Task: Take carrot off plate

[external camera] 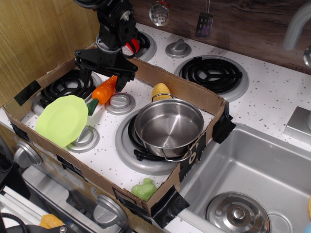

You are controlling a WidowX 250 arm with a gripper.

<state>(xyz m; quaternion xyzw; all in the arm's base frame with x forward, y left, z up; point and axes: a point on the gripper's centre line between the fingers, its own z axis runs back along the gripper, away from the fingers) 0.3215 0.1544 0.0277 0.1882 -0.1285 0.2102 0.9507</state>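
Note:
The orange carrot (104, 90) with its dark green stem cap lies tilted on the white stovetop. It rests between the back-left burner and a silver knob. Its stem end points down-left and reaches the rim of the lime-green plate (62, 120). The plate leans over the front-left knob and has nothing on it. My gripper (101, 77) hangs right above the carrot with its fingers (121, 81) spread wide on either side and nothing held.
A steel pot (168, 127) sits on the front burner. A yellow corn cob (161, 91) lies behind it. A lumpy green toy (144, 189) is at the front corner. A cardboard box wall (189, 92) rings the stovetop. The sink (252, 170) is at right.

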